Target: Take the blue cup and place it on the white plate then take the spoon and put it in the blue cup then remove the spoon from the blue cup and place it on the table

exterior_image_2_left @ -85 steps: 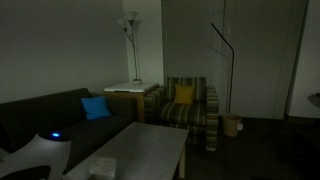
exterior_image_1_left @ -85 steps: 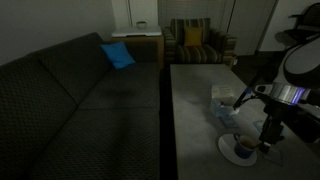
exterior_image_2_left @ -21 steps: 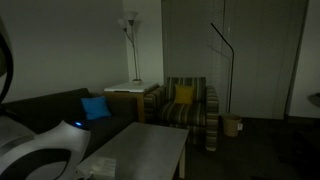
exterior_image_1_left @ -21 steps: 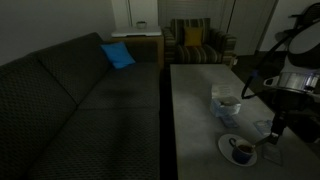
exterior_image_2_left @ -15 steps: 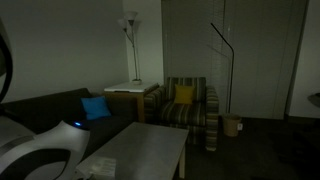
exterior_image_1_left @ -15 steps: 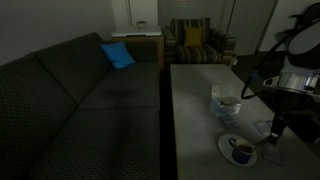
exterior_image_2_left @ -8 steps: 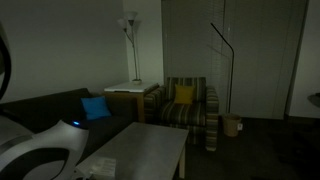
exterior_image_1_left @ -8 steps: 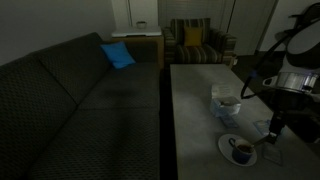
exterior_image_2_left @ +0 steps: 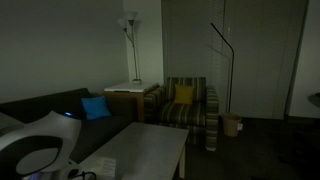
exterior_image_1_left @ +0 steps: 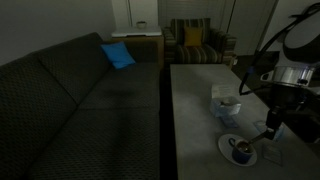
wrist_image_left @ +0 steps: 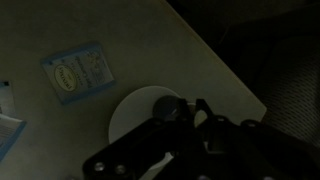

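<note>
Every view is dim, grainy and low in contrast. In both exterior views the surface [exterior_image_1_left: 190,120] [exterior_image_2_left: 150,145] shows as flat matte grey, and the sofa [exterior_image_1_left: 70,100] beside it sinks almost to black. In the wrist view the end effector [wrist_image_left: 183,108] is a soft, blurred dark silhouette above the surface, where the white plate [wrist_image_left: 135,112] is the palest patch.

Small dark blue cup [exterior_image_1_left: 240,152] sits upright on the flat white plate [exterior_image_1_left: 225,147] - both near the grey desk [exterior_image_1_left: 190,110] edge.
</note>
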`<state>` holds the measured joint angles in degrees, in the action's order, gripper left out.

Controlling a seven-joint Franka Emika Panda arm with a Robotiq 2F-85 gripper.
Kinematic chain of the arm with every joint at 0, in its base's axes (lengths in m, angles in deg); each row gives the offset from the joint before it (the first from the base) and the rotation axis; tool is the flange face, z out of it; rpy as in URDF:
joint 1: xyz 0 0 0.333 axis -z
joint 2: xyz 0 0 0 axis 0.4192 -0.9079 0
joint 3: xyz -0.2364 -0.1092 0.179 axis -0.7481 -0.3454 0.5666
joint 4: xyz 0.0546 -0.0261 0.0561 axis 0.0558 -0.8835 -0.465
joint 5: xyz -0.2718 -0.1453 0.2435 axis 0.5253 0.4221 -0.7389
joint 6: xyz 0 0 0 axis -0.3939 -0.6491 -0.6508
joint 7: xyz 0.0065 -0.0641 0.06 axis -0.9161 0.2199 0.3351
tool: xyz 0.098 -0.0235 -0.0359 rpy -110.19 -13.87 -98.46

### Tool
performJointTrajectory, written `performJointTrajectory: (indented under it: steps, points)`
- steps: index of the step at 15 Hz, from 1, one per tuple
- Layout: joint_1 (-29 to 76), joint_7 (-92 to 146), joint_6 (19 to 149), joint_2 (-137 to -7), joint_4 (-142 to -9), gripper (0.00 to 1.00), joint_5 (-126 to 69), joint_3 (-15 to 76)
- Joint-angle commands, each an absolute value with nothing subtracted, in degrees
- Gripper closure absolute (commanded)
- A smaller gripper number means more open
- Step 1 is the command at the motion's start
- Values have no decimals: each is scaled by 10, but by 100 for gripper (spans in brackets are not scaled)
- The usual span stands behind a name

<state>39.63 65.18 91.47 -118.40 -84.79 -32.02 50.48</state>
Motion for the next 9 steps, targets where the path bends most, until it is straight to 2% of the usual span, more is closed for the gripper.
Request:
performJointTrajectory:
  steps: [1,9]
  points:
    - [366,610,941,-1126,-913,97,-319,486]
    - [317,526,1019,-1049,-1012,97,-313,467]
